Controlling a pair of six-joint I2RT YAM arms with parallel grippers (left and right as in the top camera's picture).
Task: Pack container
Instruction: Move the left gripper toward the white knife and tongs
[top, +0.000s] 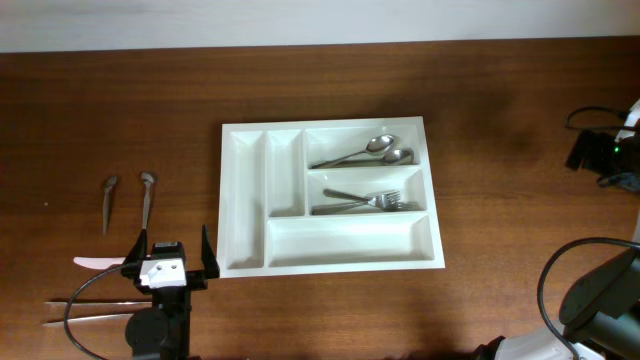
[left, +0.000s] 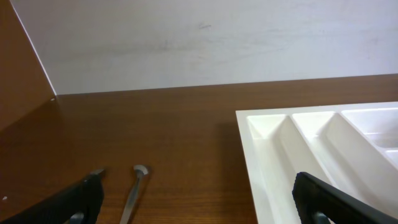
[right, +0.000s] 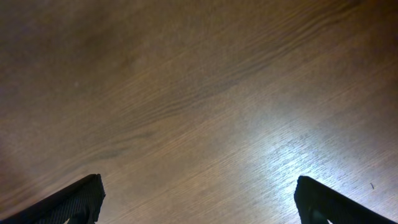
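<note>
The white container (top: 245, 200) lies mid-table, with two spoons (top: 365, 152) in its far right compartment and forks (top: 370, 203) in the middle right one. It also shows in the left wrist view (left: 273, 155). My left gripper (top: 172, 255) is open and empty, just left of the container's near left corner; it also shows in the left wrist view (left: 198, 190). Two small spoons (top: 147, 195) lie on the table beyond it, one visible in the left wrist view (left: 134, 193). My right gripper (right: 198, 186) is open and empty over bare wood.
A pink knife (top: 95, 263) and two long thin utensils (top: 90, 305) lie left of the left arm. The right arm (top: 600, 295) is at the near right corner. Black gear and cables (top: 600, 150) sit at the right edge.
</note>
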